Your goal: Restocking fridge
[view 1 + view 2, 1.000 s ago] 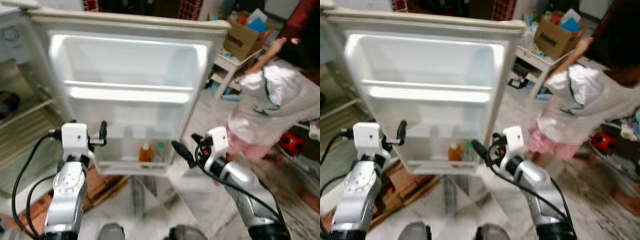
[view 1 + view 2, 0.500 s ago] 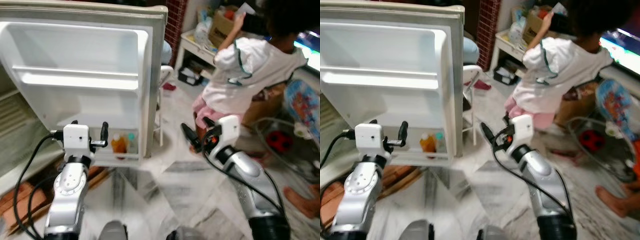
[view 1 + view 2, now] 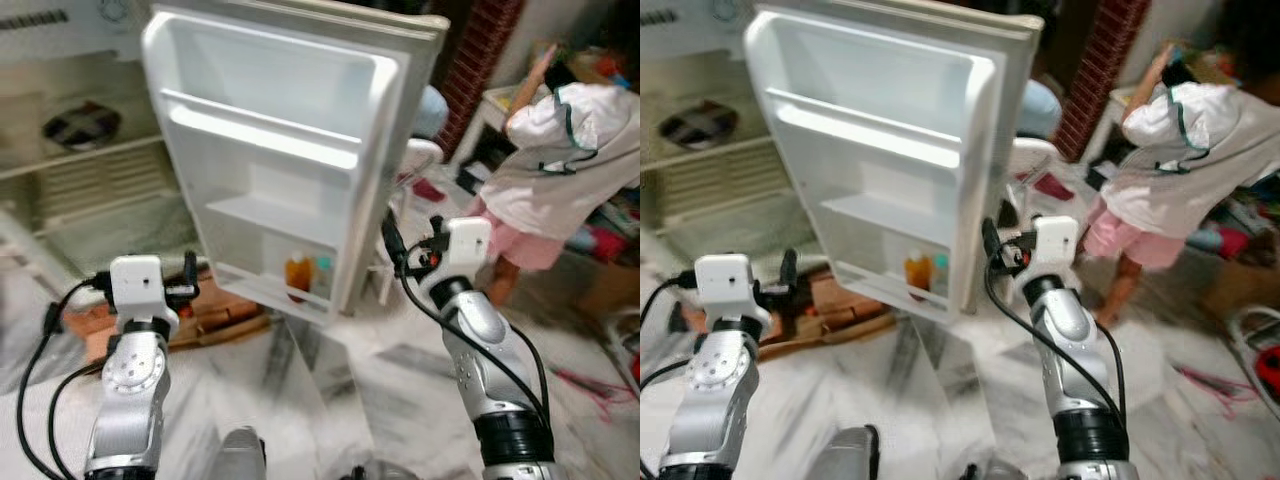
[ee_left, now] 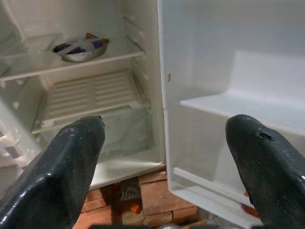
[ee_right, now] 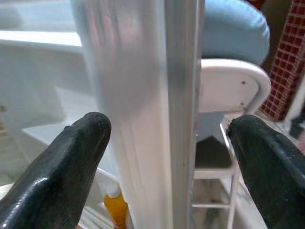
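The white fridge door [image 3: 290,130] stands wide open. An orange bottle [image 3: 297,274] and a green-capped bottle [image 3: 321,277] sit on its lowest shelf. The fridge's inside [image 4: 90,95] lies to the left, with a bowl [image 4: 81,47] on an upper shelf. My left gripper [image 3: 186,280] is open and empty, low in front of the fridge, short of the door. My right gripper [image 3: 392,240] is open and empty, close to the door's outer edge [image 5: 181,109], which the right wrist view shows between its fingers. The orange bottle [image 5: 116,210] shows beyond.
A person [image 3: 560,150] stands at the right, back turned, reaching toward a shelf. A white chair with a blue cushion [image 5: 233,33] stands just behind the door. Bricks and a board [image 3: 215,315] lie under the fridge. The marble floor [image 3: 350,400] spreads in front.
The camera has swung left, so the fridge's inside has come into view and the person sits farther right. My right gripper is now nearer the door's outer edge. Both grippers stay open.
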Controlling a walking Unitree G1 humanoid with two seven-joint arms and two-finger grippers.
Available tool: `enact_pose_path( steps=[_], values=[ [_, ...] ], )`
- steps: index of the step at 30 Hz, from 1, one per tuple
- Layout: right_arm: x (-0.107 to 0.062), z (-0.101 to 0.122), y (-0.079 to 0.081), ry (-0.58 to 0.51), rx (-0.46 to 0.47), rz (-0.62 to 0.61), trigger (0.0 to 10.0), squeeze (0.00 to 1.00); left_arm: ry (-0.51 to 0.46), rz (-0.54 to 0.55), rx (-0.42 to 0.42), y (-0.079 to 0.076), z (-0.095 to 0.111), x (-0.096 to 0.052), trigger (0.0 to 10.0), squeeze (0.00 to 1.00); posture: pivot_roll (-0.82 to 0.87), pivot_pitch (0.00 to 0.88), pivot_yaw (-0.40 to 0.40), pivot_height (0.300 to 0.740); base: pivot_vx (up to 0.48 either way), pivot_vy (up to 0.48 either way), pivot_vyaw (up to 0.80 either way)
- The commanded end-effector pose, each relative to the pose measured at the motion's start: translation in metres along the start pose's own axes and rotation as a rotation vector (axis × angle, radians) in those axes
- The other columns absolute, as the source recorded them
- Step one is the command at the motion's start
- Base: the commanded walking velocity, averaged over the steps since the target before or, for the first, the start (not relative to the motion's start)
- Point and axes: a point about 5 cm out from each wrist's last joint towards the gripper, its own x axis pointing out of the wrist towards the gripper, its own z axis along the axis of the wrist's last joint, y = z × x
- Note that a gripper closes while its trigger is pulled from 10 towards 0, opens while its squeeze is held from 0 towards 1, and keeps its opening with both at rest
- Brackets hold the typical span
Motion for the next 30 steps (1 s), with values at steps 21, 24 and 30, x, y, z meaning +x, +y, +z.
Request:
enact_pose_path(
  steps=[21,24,30],
  values=[
    [0.024,0.016,0.002,-0.085,-0.038,-0.007,10.0,0.0,-0.02,-0.039,0.008,-0.012,-0.001,0.013,10.0,0.0,0.01,0.0,-0.057,0.74,0.0,-0.32,0.0],
    [0.026,0.019,0.005,-0.093,-0.031,0.027,10.0,0.0,-0.02,-0.038,0.005,-0.012,-0.001,0.013,10.0,0.0,0.0,0.0,-0.058,0.74,0.0,-0.4,0.29],
    [0.029,0.024,0.015,-0.123,-0.059,0.126,10.0,0.0,-0.017,-0.022,0.0,-0.012,-0.004,0.012,10.0,0.0,0.01,0.0,-0.058,0.74,0.0,0.0,0.79]
  ],
)
